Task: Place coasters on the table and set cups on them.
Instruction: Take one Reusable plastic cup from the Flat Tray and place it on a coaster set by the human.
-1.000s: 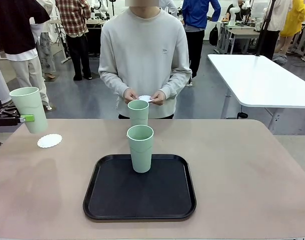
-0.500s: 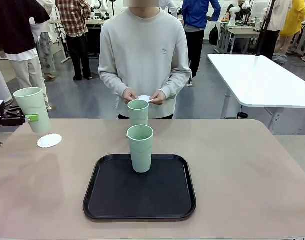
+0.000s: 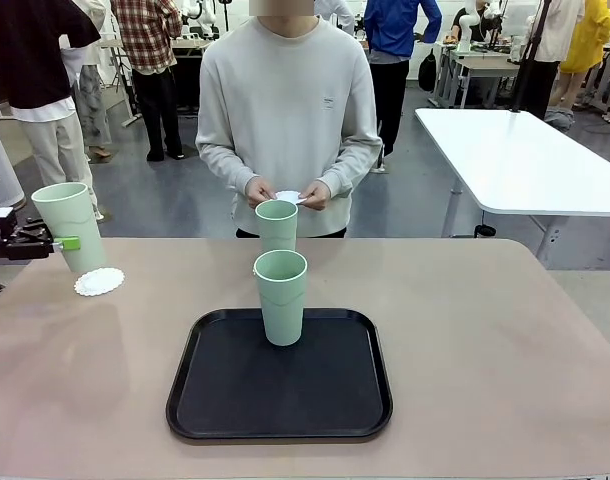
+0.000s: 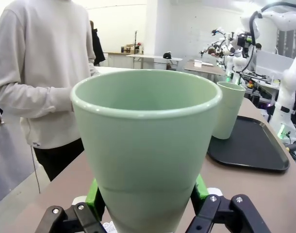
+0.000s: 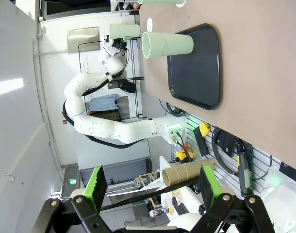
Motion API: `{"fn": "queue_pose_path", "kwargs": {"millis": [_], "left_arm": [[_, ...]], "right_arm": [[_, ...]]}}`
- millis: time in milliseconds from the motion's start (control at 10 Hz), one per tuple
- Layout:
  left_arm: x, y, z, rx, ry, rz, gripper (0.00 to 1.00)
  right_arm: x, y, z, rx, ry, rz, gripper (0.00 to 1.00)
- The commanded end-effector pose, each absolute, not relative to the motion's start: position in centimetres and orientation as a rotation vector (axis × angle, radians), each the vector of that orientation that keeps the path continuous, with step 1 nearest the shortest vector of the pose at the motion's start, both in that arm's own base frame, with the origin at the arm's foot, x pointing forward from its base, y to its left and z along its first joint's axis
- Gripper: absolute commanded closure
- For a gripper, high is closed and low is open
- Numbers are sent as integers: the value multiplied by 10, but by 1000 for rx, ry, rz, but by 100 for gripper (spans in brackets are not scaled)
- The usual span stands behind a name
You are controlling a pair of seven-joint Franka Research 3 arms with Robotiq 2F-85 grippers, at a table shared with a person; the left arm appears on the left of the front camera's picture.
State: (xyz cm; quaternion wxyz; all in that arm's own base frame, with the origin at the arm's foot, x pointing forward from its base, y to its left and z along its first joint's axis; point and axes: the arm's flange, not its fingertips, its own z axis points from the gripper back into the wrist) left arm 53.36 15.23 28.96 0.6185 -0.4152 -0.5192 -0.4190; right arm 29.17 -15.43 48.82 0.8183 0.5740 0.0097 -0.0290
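The right gripper (image 5: 152,187) hangs off the table's edge on the robot's side with its jaws spread wide and nothing between them. Its camera looks sideways across the table (image 5: 264,73) at the tray (image 5: 196,68).

In the front view the table (image 3: 485,380) is a matte beige-tan top with rounded corners, mostly bare. A black tray (image 3: 235,395) with rounded corners and a raised rim lies at its near middle. The tray cup (image 3: 281,300) stands upright at the tray's far edge. Right behind it rises the far cup (image 3: 277,225), its base hidden, so I cannot tell what it stands on.

At the table's far left a lacy white coaster (image 3: 99,281) lies flat. The left gripper (image 3: 60,242) pinches the held cup (image 3: 70,225) by its lower half, a green pad on each side. The cup leans a little, with its base at the coaster's far edge; whether they touch I cannot tell. The left wrist view shows the held cup (image 4: 145,145) mouth up, clamped between the pads of the left gripper (image 4: 147,194).

At the far edge stands a person (image 3: 290,100) in a pale grey sweatshirt, both hands (image 3: 260,190) holding a second coaster (image 3: 289,196) above the far cup.

Beyond is a wide room with a grey floor. A white table (image 3: 525,160) stands at the right, and more people stand among other tables farther back.
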Motion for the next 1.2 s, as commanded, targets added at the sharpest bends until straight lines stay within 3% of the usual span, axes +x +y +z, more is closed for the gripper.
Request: {"fn": "queue_pose_path", "kwargs": {"millis": [0, 1100], "left_arm": [[541, 156, 278, -975, -1208, -1074, 15], [567, 158, 239, -974, -1221, -1156, 15]], "right_arm": [[292, -155, 489, 1239, 20, -56, 0], [292, -155, 489, 1239, 20, -56, 0]]}}
